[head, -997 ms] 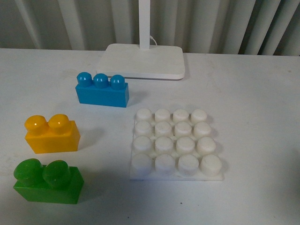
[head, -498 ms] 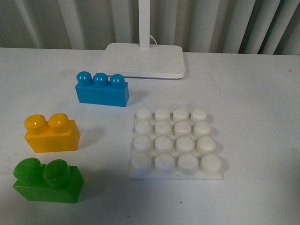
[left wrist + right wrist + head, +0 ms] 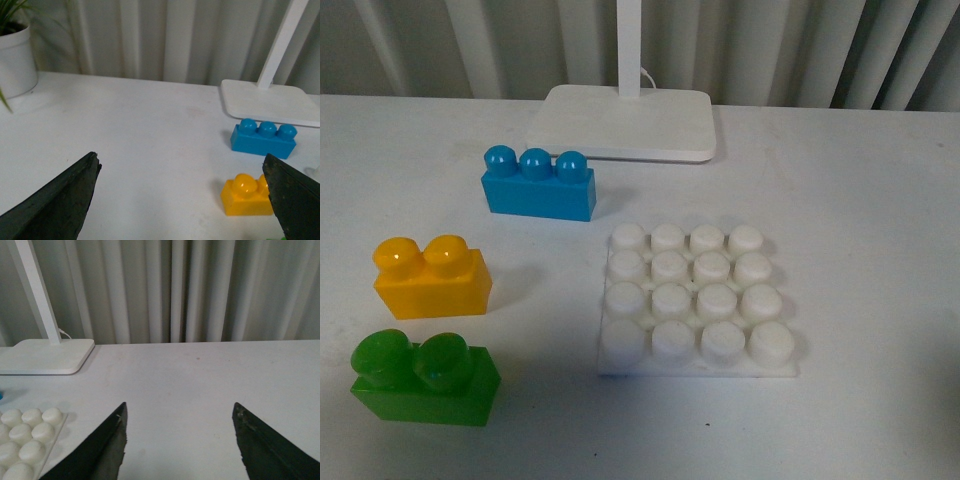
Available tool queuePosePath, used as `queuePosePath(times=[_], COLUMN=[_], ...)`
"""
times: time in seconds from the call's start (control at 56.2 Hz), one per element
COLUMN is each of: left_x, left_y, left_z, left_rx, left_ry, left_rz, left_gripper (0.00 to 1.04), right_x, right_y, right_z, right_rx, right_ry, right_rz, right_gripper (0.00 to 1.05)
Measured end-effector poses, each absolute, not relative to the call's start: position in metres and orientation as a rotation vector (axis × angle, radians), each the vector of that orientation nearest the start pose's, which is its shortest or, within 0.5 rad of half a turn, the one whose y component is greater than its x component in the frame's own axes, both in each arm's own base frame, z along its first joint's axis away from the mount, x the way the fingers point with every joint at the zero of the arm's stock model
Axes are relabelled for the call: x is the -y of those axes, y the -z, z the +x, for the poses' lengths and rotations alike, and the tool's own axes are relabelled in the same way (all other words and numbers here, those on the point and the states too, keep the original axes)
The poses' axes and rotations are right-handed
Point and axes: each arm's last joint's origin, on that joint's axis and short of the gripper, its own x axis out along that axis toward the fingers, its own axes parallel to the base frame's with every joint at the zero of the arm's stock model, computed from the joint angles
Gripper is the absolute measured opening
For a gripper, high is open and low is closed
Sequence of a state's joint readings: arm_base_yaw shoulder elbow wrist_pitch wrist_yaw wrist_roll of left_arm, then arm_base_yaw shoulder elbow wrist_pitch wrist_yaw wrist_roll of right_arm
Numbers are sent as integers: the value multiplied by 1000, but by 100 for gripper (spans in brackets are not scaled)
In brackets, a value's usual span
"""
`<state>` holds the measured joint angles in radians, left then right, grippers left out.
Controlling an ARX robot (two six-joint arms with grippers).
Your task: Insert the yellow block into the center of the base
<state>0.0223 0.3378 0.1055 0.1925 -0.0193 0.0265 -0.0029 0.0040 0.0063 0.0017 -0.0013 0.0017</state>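
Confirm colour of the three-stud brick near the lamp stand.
The three-stud brick is blue and glossy; it shows best in the front view.

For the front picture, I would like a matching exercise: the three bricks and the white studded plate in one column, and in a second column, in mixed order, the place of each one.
Things:
1. blue brick
2. yellow brick
3. green brick
4. white studded plate

Places:
a. nearest to the camera, on the left side
b. to the right of all three bricks
c. just in front of the lamp stand
d. between the other two bricks

Right pairs: 1-c, 2-d, 3-a, 4-b.
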Motion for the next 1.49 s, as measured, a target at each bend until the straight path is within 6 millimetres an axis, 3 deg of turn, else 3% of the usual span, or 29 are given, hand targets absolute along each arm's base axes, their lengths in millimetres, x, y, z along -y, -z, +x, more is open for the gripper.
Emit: queuePosePath(times=[0.089,0.142,0.32,0.516,0.801,1.121,1.495], left_x=[-2,0,8,15,35,44,59], left_y=[-222,-228,-226,-240,-222,-201,-185], left_z=[152,167,215,253,277,307,323], left_rx=[-50,-90,-303,-429,-674,-785,-819], left_ry=[126,205,509,722,998,1050,1085], left_rz=[178,243,478,723,925,1004,1028], left_gripper=[98,98,98,98,98,98,98], right_x=[0,0,0,0,0,0,0], right_y=[-166,-166,-166,-166,-166,-166,-166], right_z=[98,98,98,98,98,98,98], right_rx=[4,4,4,4,4,4,4], right_ry=[2,2,2,2,2,2,2], right_rz=[2,3,2,2,2,2,2], right_gripper=[90,98,96,96,96,96,96])
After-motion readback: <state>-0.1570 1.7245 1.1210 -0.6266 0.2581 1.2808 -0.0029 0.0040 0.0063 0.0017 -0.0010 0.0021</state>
